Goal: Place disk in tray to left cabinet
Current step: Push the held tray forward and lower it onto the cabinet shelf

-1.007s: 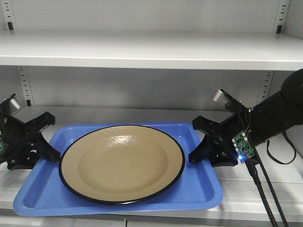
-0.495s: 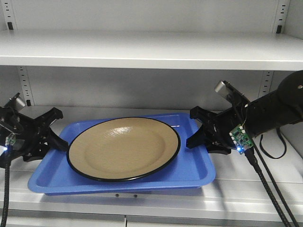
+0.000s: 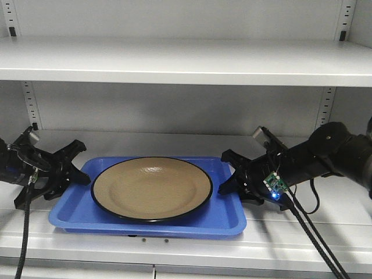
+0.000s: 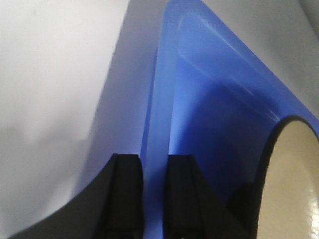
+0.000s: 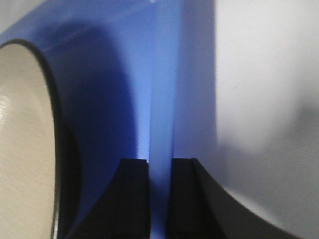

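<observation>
Tan disk (image 3: pixel 152 188) resting in blue tray (image 3: pixel 81 210), tray on cabinet shelf (image 3: pixel 186 241), left tool (image 4: pixel 152 194) and right tool (image 5: pixel 159 196) clamped on opposite rims.

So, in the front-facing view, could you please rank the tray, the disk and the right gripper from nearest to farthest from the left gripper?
1. The tray: the left gripper clamps its left rim.
2. The disk: centred in the tray, just inward.
3. The right gripper: across at the tray's far right rim.

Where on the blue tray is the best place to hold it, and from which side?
Grip the tray by its low raised rim on the two short ends, one gripper from each side. The disk fills the middle, so only the rim is free.
</observation>
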